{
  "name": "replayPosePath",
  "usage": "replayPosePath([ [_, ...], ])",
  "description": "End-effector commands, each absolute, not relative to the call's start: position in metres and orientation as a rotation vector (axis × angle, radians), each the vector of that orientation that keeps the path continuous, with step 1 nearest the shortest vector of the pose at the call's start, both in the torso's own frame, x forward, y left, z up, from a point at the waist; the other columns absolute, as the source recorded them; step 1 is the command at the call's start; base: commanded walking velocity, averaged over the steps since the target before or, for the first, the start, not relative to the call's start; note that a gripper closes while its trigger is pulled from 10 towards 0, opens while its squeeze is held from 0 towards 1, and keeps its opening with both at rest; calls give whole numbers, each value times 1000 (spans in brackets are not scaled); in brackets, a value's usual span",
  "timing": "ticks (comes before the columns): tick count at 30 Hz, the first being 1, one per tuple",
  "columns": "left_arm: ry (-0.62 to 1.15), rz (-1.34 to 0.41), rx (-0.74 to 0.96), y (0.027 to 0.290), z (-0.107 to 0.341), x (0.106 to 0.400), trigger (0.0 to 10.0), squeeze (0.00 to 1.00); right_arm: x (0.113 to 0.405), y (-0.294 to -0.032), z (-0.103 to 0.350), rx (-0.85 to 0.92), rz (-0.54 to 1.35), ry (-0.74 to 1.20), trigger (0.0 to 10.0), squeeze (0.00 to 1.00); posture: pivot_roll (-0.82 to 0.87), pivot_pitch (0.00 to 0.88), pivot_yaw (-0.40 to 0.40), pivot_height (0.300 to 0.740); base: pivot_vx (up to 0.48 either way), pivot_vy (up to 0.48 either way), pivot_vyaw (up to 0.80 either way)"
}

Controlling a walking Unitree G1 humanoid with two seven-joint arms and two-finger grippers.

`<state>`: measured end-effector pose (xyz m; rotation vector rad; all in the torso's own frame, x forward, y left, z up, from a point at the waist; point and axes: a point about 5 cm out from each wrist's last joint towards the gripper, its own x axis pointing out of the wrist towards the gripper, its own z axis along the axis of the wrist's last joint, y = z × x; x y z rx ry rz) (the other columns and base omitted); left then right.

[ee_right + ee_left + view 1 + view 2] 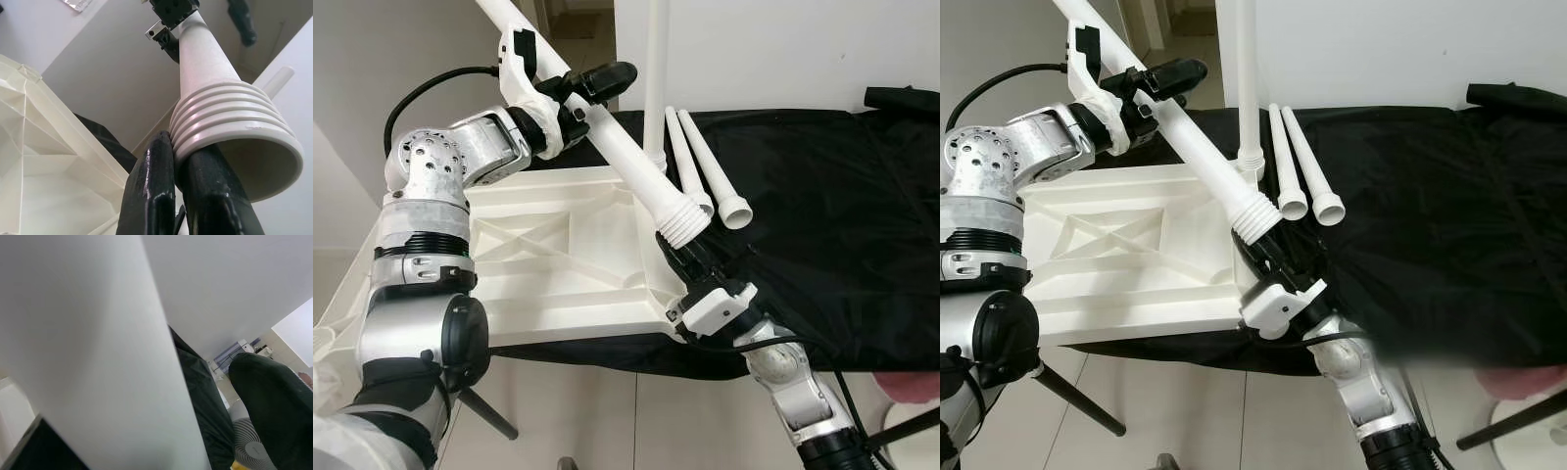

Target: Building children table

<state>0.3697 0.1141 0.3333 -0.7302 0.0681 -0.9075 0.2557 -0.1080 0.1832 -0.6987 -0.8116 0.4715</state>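
From the left eye view we judge the build about a quarter done: the white tabletop (558, 259) lies upside down, ribs up, on the black cloth (822, 215), one leg (655, 88) already stands upright at the tabletop's far corner, and two loose legs (705, 171) lie on the cloth just beside that corner, so three legs are left to fit. The leg we hold (607, 132) slants over the tabletop, its ribbed threaded end near the tabletop's near right corner and not yet seated. Our left gripper (570, 90) is clamped round the upper shaft with its elbow bent above the tabletop, while our right gripper (690, 250) reaches up from below the tabletop's near edge and grips the threaded end. The right eye view shows the same layout, with the held leg's threads hanging just above that corner's socket area. In the left wrist view the white shaft (98, 357) sits hard against the camera and a dark finger (274, 411) curves beside it. In the right wrist view our two black fingers (151, 186) lie close together and grip the rim of the threaded end between them, one inside the opening and one outside, with the tabletop's ribbed underside alongside.
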Motion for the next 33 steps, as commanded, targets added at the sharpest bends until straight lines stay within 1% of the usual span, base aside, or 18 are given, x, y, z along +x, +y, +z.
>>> replayPosePath([
  [1, -29, -1073, -747, 115, 344, 364, 4039, 0, 255, -111, 183, -703, 444, -815, 10000, 0, -54, 22, 120, 740, 0, 0, 0],
  [2, -29, -1073, -747, 115, 344, 364, 4039, 0, 255, -111, 183, -703, 444, -815, 10000, 0, -54, 22, 120, 740, 0, 0, 0],
  [3, -27, -1071, -753, 115, 343, 364, 0, 0, 256, -112, 183, -705, 439, -811, 10000, 0, -54, 19, 120, 740, 0, 0, 0],
  [15, -18, -1058, -768, 119, 344, 367, 0, 0, 256, -110, 177, -683, 381, -822, 10000, 0, -42, 5, 113, 740, 0, 0, 0],
  [16, -7, -1055, -779, 120, 343, 368, 0, 0, 253, -111, 174, -658, 368, -825, 10000, 1000, -37, 1, 113, 740, 0, 0, 0],
  [17, -7, -1055, -779, 120, 343, 368, 0, 0, 253, -111, 174, -658, 368, -825, 10000, 1000, -37, 1, 113, 740, 0, 0, 0],
  [18, 0, -1054, -788, 121, 343, 368, 667, 0, 252, -111, 172, -640, 360, -825, 10000, 1000, -37, 1, 113, 740, 0, 0, 0],
  [20, 0, -1054, -788, 121, 343, 368, 667, 0, 252, -111, 172, -640, 360, -825, 10000, 1000, -37, 1, 113, 740, 0, 0, 0],
  [21, 16, -1039, -792, 123, 341, 370, 10000, 0, 249, -114, 167, -631, 329, -820, 10000, 1000, -34, 0, 116, 740, 0, 0, 0],
  [26, 32, -1019, -804, 127, 340, 372, 10000, 0, 242, -119, 159, -640, 289, -808, 10000, 1000, -36, 1, 123, 740, 0, 0, 0],
  [27, 38, -992, -807, 130, 340, 375, 10000, 0, 238, -122, 153, -652, 290, -790, 10000, 0, -38, 4, 127, 740, 0, 0, 0],
  [33, 42, -913, -815, 138, 337, 383, 10000, 0, 229, -136, 136, -661, 274, -701, 10000, 0, -43, 11, 131, 740, 0, 0, 0],
])
